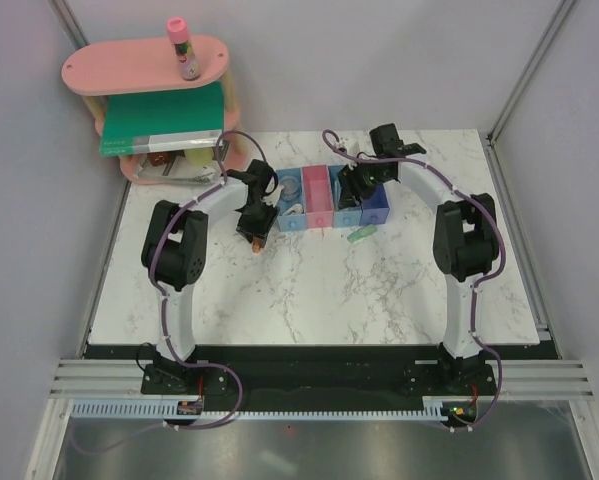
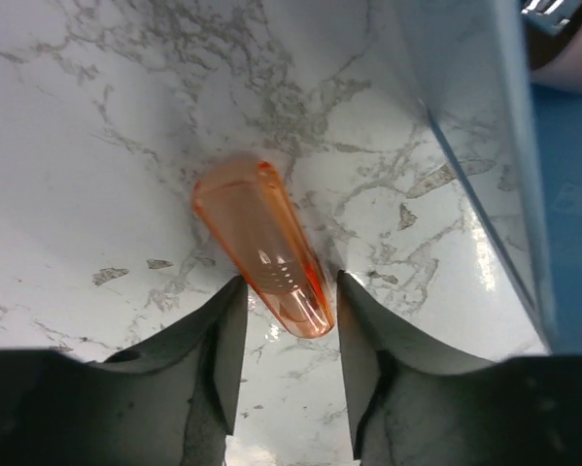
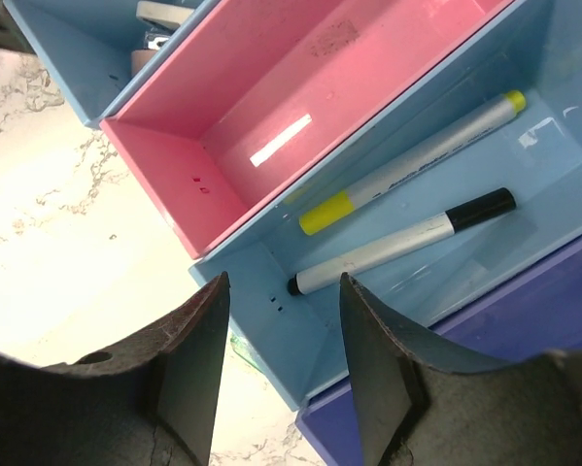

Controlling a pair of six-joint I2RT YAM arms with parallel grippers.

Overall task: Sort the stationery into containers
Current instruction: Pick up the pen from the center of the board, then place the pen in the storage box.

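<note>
An orange translucent piece lies on the marble table, and its near end sits between the open fingers of my left gripper. In the top view this gripper is just left of the row of bins, with the orange piece below it. My right gripper is open and empty over the third, light blue bin. That bin holds a yellow-tipped marker and a black-and-white marker. The pink bin is empty. A green bit lies on the table in front of the bins.
A pink oval two-tier shelf stands at the back left with a pink-capped tube on top and a green book below. The leftmost bin holds small items. The dark blue bin ends the row.
</note>
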